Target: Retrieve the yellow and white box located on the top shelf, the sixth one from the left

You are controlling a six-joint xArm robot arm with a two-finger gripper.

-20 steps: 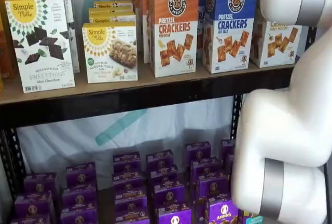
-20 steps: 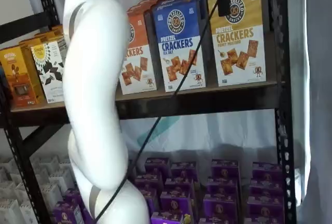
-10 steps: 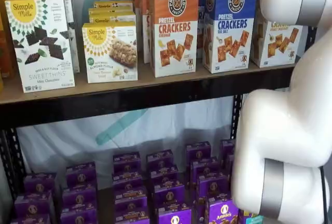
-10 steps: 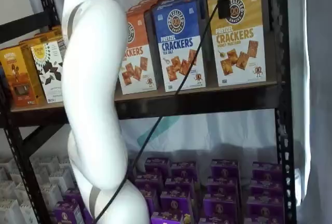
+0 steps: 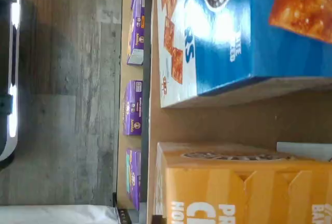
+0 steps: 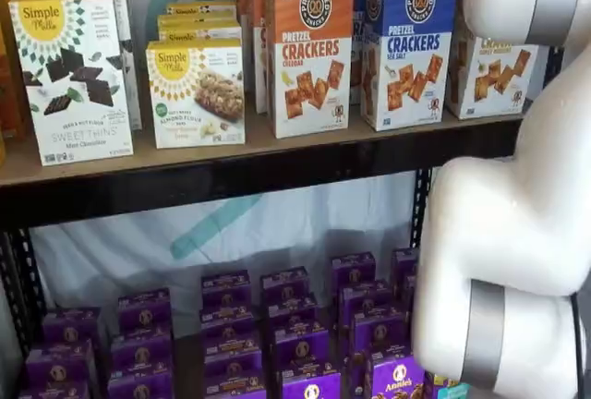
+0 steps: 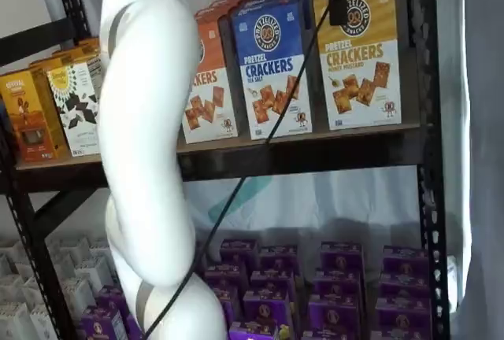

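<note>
The black-fingered gripper (image 7: 339, 1) is closed on the yellow and white cardboard pretzel-crackers box (image 7: 364, 60), upright at the right end of the tan-board top shelf (image 7: 315, 137), beside a blue-topped box (image 7: 273, 68)

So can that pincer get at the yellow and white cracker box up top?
Probably yes. The pincer hangs at the upper front of the yellow and white box, which stands at the front edge of the top shelf with nothing before it. It is partly shut; whether on the box I cannot tell.

Yellow and white box (image 6: 491, 74) half behind white arm (image 6: 517, 223).
</note>
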